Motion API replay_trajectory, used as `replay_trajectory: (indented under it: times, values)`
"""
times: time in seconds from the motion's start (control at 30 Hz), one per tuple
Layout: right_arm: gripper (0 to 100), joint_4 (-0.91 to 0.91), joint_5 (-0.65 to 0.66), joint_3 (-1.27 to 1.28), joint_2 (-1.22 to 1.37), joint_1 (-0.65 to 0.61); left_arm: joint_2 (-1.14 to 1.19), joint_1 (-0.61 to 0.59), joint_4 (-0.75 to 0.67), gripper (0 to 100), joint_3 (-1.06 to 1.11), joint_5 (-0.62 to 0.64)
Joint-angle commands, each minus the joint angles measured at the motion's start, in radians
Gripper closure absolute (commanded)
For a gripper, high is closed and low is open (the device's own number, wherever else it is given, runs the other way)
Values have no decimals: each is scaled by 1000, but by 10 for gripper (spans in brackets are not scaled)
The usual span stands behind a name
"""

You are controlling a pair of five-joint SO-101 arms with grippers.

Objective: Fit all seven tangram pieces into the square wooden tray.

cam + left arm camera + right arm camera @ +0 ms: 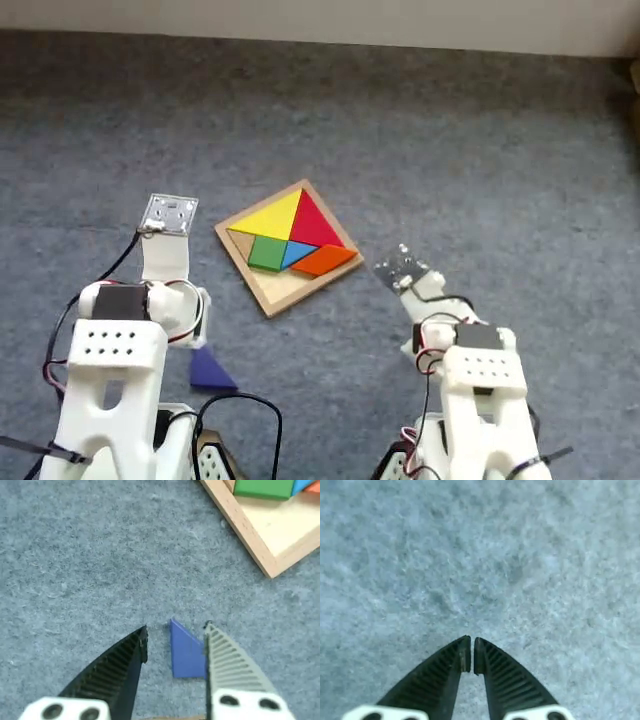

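**High view:** The square wooden tray [275,295] sits turned like a diamond on the grey carpeted bench [480,150]. It holds a yellow triangle [270,218], a red triangle [316,224], a green piece [267,253], a light blue piece [297,255] and an orange piece [326,261], with bare wood showing at its near corner. A dark blue piece [210,371] lies on the bench outside the tray, well apart from it, beside the left arm [115,345]. The right gripper [402,268] hangs near the tray's orange-piece side.

**Left wrist view:** The left gripper [176,629] has its fingers spread above the dark blue piece. The piece lies flat, partly hidden below the pale finger [230,665] and short of the tray's corner.

**Right wrist view:** The right gripper's fingers [445,675] are clenched together over bare carpet, grasping nothing.
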Motion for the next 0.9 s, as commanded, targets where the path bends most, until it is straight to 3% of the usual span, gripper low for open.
replay_trajectory:
  times: [0.0, 0.3, 0.43, 0.57, 0.87]
  values:
    - [975, -22, -11, 28, -82, 21, -13, 27, 6, 752, -8, -5]
    - [975, -24, -11, 124, -173, 21, -12, 62, 5, 751, 85, -8]
    - [975, -24, -11, 165, -200, 21, -12, 62, -20, 751, 130, -98]
    - [975, -24, -11, 176, -228, 21, -12, 64, -41, 751, 147, -98]
    - [975, -41, -117, 177, -259, 16, -7, 243, -74, 751, 153, -21]
